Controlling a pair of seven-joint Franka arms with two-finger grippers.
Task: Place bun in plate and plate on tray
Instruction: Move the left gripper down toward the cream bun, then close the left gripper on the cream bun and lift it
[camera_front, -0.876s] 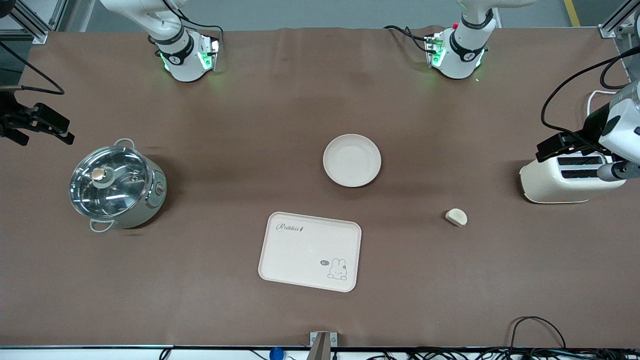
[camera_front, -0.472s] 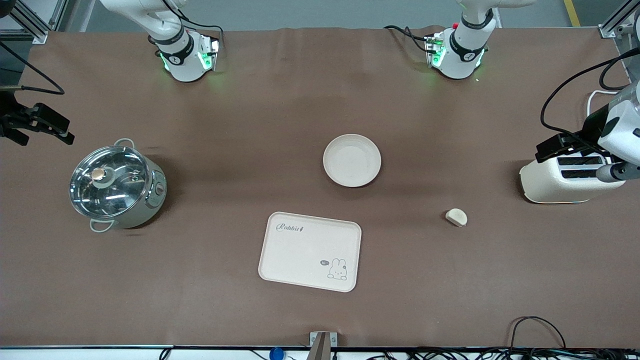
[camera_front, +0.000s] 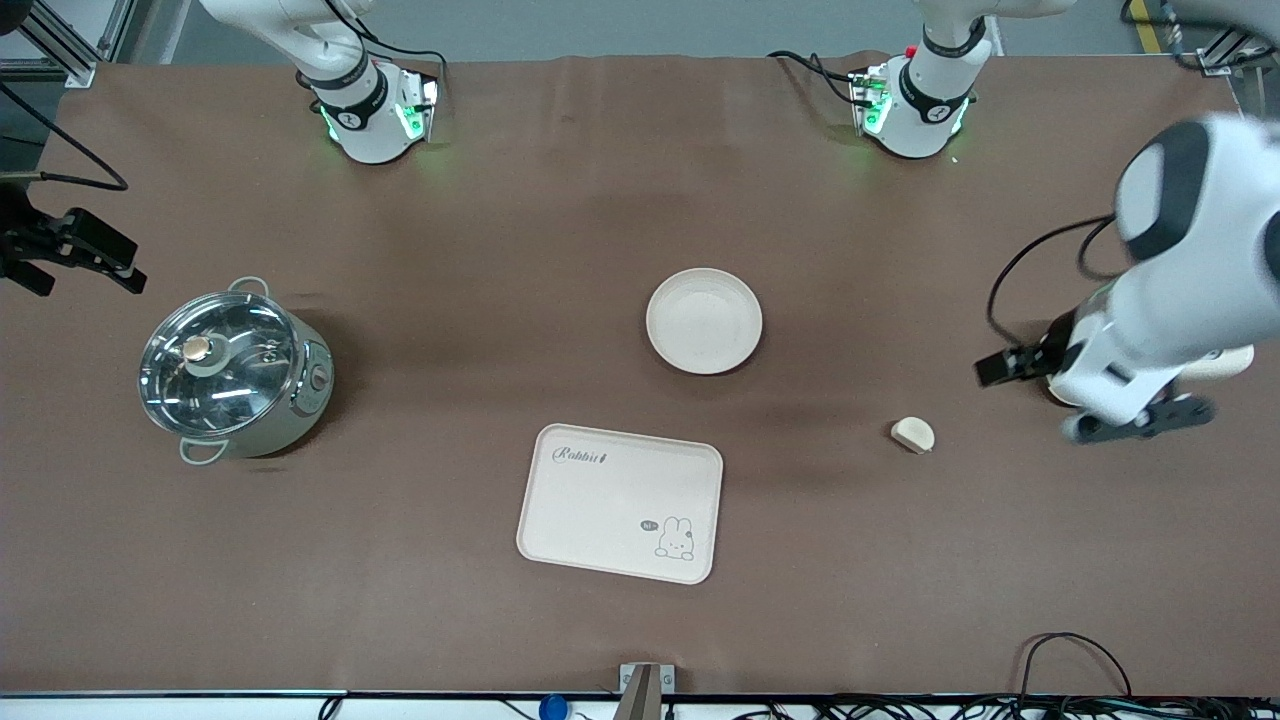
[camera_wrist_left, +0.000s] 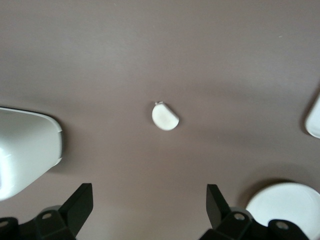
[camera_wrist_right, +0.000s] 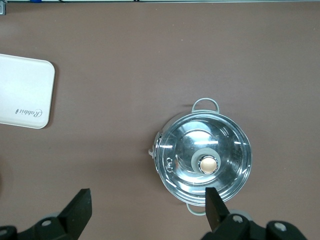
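Note:
The bun (camera_front: 912, 434) lies on the brown table toward the left arm's end, with nothing touching it. The round plate (camera_front: 704, 320) is empty at mid-table, and the "Rabbit" tray (camera_front: 620, 503) lies nearer the front camera than the plate. My left gripper (camera_front: 1140, 420) hangs open and empty over the table between the bun and the toaster. The left wrist view shows its open gripper (camera_wrist_left: 148, 202), the bun (camera_wrist_left: 165, 116), the plate's rim (camera_wrist_left: 285, 205) and a tray corner (camera_wrist_left: 315, 117). My right gripper (camera_front: 100, 258) waits open near the pot, as the right wrist view (camera_wrist_right: 148, 207) shows.
A cream toaster (camera_front: 1225, 362), mostly covered by the left arm, stands at the left arm's end and also shows in the left wrist view (camera_wrist_left: 25, 147). A lidded steel pot (camera_front: 235, 370) stands at the right arm's end and shows in the right wrist view (camera_wrist_right: 202, 162).
My left arm has swung down from above the toaster toward the bun and now covers most of the toaster. The right arm, bun, plate and tray have not moved.

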